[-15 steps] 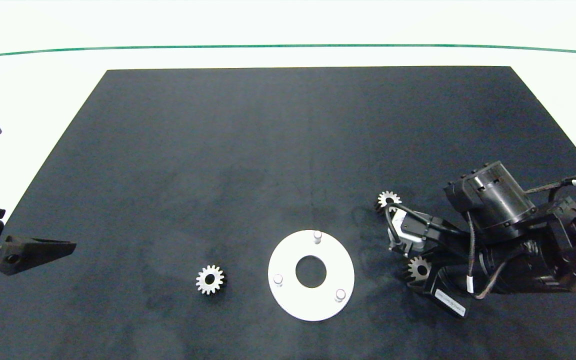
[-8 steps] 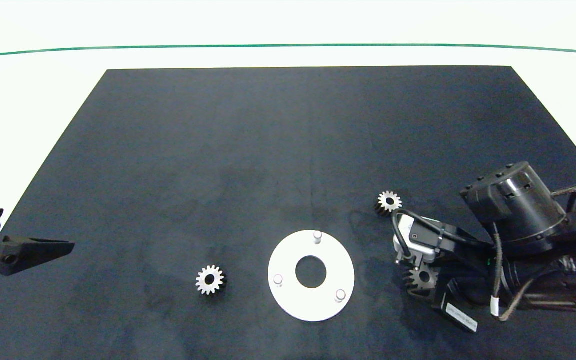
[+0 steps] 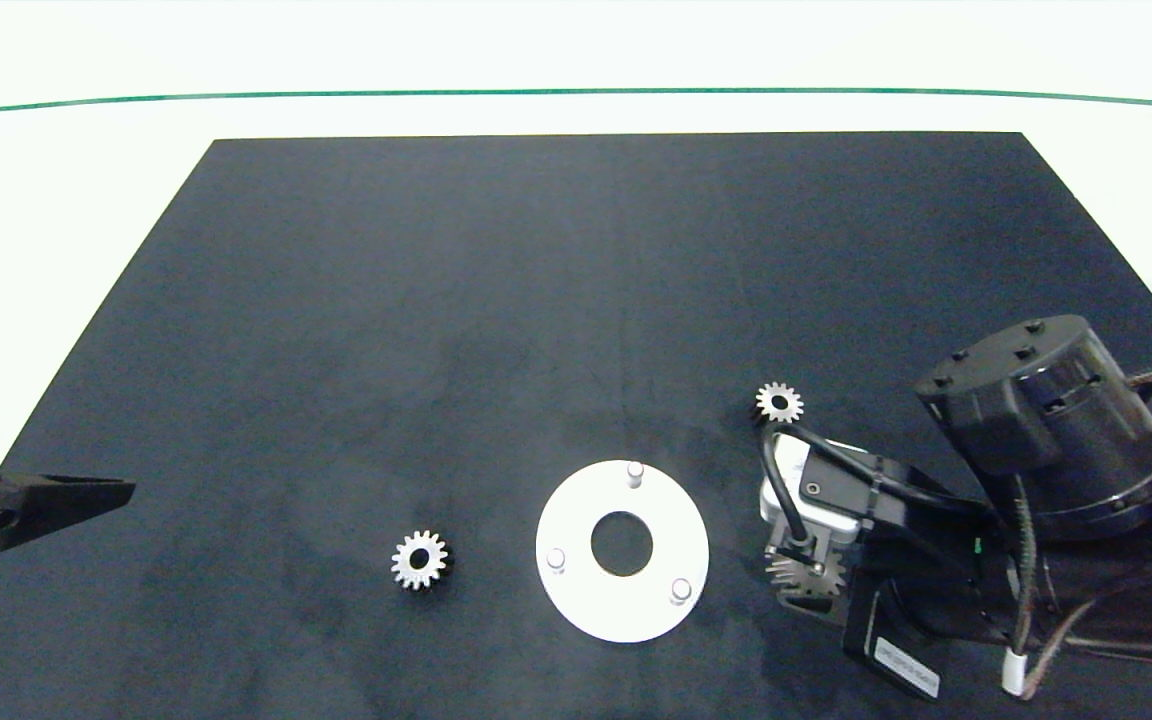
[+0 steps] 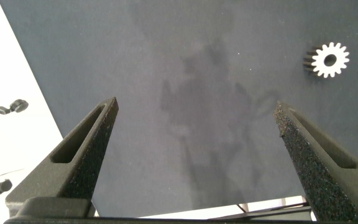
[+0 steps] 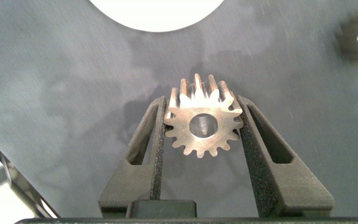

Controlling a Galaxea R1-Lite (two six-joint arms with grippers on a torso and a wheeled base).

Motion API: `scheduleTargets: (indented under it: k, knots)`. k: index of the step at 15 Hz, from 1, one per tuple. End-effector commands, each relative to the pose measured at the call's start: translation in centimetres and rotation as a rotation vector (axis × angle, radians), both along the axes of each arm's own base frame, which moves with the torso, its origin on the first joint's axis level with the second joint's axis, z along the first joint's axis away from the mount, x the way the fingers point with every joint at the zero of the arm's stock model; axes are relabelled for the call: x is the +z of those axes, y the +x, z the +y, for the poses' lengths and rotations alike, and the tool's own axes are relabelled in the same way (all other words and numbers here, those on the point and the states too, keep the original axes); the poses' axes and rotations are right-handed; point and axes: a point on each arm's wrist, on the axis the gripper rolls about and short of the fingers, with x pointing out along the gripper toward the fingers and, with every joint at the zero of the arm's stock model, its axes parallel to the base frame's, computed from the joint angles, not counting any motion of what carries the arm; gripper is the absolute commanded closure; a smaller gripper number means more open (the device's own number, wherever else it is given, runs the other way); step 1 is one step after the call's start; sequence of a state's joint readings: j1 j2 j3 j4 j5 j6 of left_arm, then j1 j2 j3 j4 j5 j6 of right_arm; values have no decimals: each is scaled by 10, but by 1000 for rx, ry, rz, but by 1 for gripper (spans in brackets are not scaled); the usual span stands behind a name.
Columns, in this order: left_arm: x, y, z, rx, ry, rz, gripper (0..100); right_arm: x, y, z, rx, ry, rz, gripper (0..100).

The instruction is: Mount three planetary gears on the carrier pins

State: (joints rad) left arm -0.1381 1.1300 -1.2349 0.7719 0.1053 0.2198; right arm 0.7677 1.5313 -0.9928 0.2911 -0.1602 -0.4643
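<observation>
Clamped on one of the planetary gears (image 5: 202, 123), our right gripper (image 5: 202, 134) hangs just beside the white disc (image 3: 576, 608), whose three carrier pins (image 3: 681, 590) stand bare. We should level the gear, centre its bore over the nearest pin, then lower slowly. Our left gripper (image 4: 197, 149) waits spread wide at the mat's edge; two more gears (image 3: 421, 560) lie loose.

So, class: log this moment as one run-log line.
right tool: shut on small silver metal gear beside flat white ring-shaped disc | left tool: open, idle at mat's left edge | pins: bare
</observation>
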Motion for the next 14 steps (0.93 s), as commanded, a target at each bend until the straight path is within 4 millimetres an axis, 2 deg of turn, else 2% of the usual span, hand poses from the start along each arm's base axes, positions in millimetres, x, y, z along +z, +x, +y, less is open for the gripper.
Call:
scheduleTargets:
  k: [1, 7, 13, 14]
  knots:
    - [0, -1, 0, 1, 2, 0, 0, -11, 14, 37, 47, -15, 33, 81]
    - [0, -2, 0, -1, 2, -1, 0, -7, 15, 57, 77, 6, 24, 81]
    - [1, -3, 0, 1, 1, -8, 0, 10, 12, 58, 78, -51, 43, 81]
    - [1, -3, 0, 0, 2, -8, 0, 8, 13, 60, 77, -58, 44, 81]
